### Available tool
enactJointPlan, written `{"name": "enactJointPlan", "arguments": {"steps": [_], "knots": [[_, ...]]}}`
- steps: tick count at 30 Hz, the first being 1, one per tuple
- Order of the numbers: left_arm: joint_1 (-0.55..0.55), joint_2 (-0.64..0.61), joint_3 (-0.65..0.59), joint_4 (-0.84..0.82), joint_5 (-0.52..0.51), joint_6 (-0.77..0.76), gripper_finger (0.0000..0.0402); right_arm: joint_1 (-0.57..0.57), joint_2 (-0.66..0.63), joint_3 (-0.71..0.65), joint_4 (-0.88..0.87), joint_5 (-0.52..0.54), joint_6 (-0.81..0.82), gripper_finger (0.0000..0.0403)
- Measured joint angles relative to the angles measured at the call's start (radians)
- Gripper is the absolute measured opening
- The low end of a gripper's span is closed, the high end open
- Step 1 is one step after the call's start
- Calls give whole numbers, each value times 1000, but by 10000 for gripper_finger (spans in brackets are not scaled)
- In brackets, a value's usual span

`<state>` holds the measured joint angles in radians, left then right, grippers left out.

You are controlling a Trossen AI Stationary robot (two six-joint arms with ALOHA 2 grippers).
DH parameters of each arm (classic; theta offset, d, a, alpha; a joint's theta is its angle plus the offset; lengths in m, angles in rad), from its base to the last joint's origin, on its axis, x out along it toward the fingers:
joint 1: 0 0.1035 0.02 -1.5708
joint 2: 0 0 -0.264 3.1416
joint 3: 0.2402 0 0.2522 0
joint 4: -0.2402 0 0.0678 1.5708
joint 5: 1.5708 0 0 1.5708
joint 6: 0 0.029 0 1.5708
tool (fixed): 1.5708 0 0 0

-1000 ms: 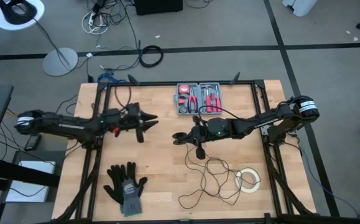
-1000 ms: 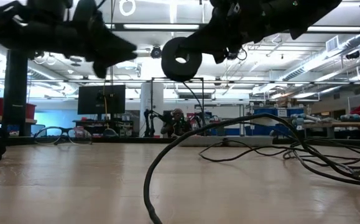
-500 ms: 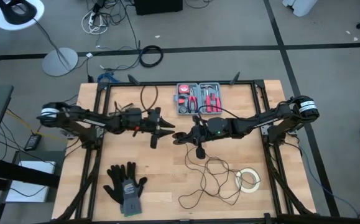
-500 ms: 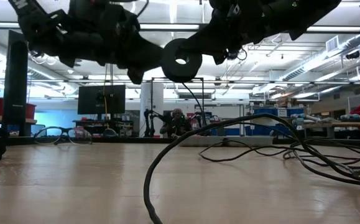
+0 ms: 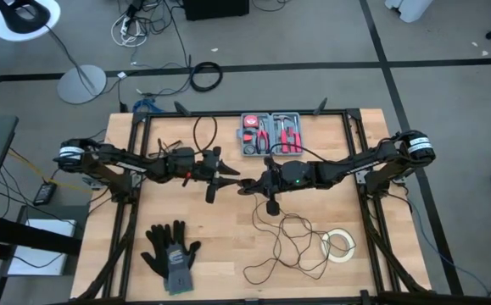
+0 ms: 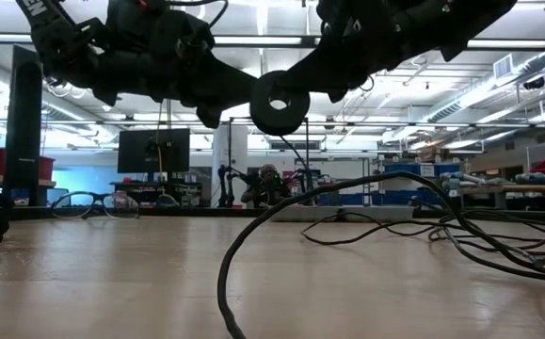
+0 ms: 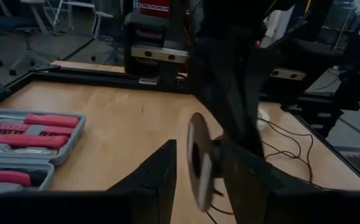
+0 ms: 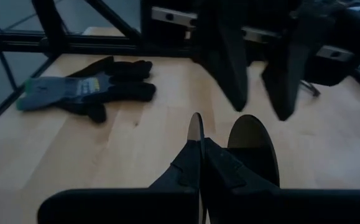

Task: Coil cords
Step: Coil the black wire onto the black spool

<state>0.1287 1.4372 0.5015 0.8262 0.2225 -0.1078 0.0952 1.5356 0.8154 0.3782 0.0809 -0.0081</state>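
**Spotter:** Where is the cord right now?

**Me:** My right gripper (image 5: 247,187) is clamped thin on the puck-like disc (image 6: 279,102) at the end of the cord (image 5: 289,241), holding it in the air over the middle of the desk (image 5: 228,246). The wire drops from there and sprawls in loose loops toward the desk's near right corner, just beside the white tape roll (image 5: 339,245).

**Spotter:** And your left?

**Me:** My left gripper (image 5: 228,180) is right up at the disc, jaws partly apart, one finger on either side of it. From the left wrist the disc (image 7: 199,158) sits edge-on between them. I cannot tell whether they are touching it.

**Spotter:** So a handover?

**Me:** That is my reading. To do it well, I'd centre the disc between the left fingers, pinch firmly across its flat faces, and only then let go with the right. Release too early and it drops, dragging the loops.

**Spotter:** Anything in the way?

**Me:** The tool case (image 5: 270,135) at the far edge and the gloves (image 5: 170,252) near the near left corner are well apart from the wire.
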Motion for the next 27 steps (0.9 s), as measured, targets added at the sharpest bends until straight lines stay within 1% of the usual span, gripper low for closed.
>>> {"name": "enactJointPlan", "arguments": {"steps": [4, 13, 21, 27], "knots": [[0, 0, 0, -2, 4, 0, 128, 0, 0, 0, 3, 35, -6, 3], [0, 0, 0, -8, 4, 0, 128, 0, 0, 0, 69, 36, -23, 2], [0, 0, 0, -8, 3, -8, 128, 0, 0, 0, 76, 35, -23, 2], [0, 0, 0, -8, 3, -71, 128, 0, 0, 0, 77, 34, -23, 3]]}}
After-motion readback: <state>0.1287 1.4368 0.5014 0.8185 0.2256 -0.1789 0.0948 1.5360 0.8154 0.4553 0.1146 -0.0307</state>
